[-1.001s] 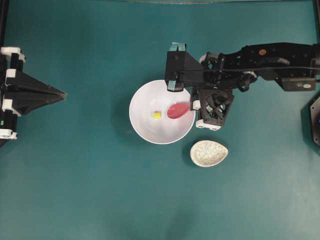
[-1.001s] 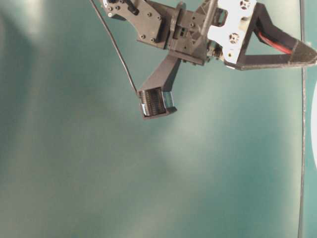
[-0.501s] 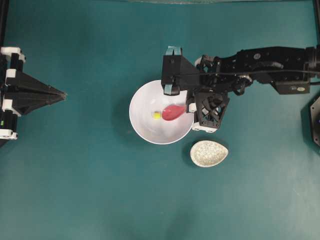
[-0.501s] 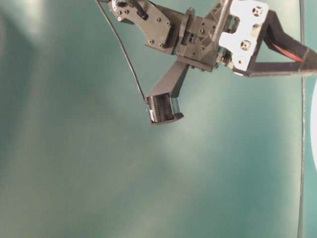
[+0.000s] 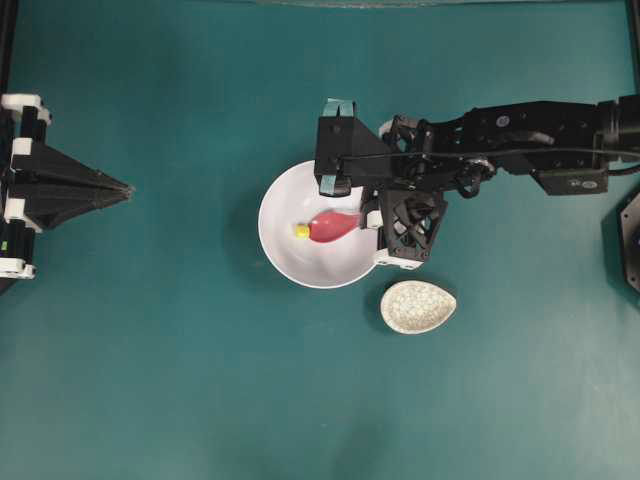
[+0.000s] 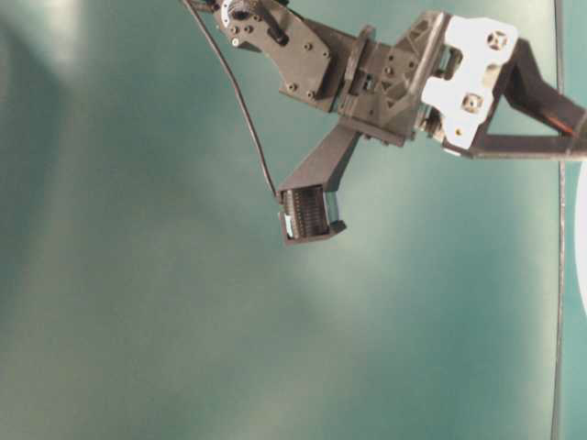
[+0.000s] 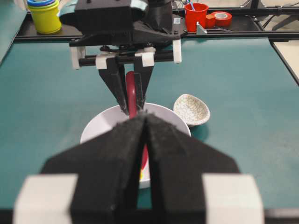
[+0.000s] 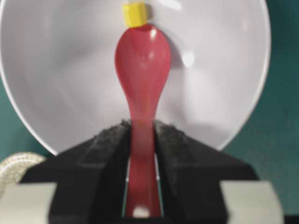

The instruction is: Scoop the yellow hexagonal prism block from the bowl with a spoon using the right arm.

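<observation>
Overhead view: the right tool grips the handle of the pink-red spoon over the white bowl, the scoop's tip touching the yellow hexagonal prism block just left of the bowl's centre. A speckled spoon rest sits just off the bowl's lower right rim. Open teal bench surrounds the bowl to the left and below. The left tool lies well to the left, jaws together. No writing is legible.

Table-level view: the right arm crosses the upper frame; bare bench fills the rest.

Left wrist view: the left tool's closed jaws point at the bowl; stacked cups and a red cup stand beyond the bench's far edge.

Right wrist view: both fingers clamp the spoon's handle; the block sits at the scoop's tip, inside the bowl.
</observation>
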Controlling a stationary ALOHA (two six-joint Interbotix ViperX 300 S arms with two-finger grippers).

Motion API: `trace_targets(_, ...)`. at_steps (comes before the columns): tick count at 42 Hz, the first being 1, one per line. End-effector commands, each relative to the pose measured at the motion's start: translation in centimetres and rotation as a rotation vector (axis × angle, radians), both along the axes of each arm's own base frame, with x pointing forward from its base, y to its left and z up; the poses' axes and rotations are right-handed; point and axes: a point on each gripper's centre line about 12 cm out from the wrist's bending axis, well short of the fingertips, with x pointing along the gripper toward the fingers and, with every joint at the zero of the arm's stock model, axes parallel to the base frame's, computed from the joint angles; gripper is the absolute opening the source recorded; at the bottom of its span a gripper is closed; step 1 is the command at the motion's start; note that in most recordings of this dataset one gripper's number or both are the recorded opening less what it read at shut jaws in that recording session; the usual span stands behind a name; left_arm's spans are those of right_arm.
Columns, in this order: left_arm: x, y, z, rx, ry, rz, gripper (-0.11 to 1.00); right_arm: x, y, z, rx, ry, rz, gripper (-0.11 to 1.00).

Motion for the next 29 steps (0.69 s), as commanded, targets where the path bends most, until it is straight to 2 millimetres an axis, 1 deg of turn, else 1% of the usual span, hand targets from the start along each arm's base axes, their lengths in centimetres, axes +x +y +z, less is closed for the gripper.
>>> trace_targets(1,0.2,0.0,0.3,0.003,-0.006,-0.001,0.0,0.8,0.2,1.5,-0.003,-0.055,0.004,0.23)
trace_targets(6,0.2,0.0,0.4,0.001,-0.009,0.0,0.0,1.2,0.5,1.6,-0.005,-0.067,0.009,0.23)
trace_targets(18,0.2,0.0,0.4,0.001,-0.009,0.0,0.0,1.9,0.3,1.9,-0.013,-0.106,0.003,0.23)
trace_targets(29,0.2,0.0,0.4,0.001,-0.008,0.0,0.0,2.1,0.3,2.1,-0.016,-0.131,-0.002,0.23)
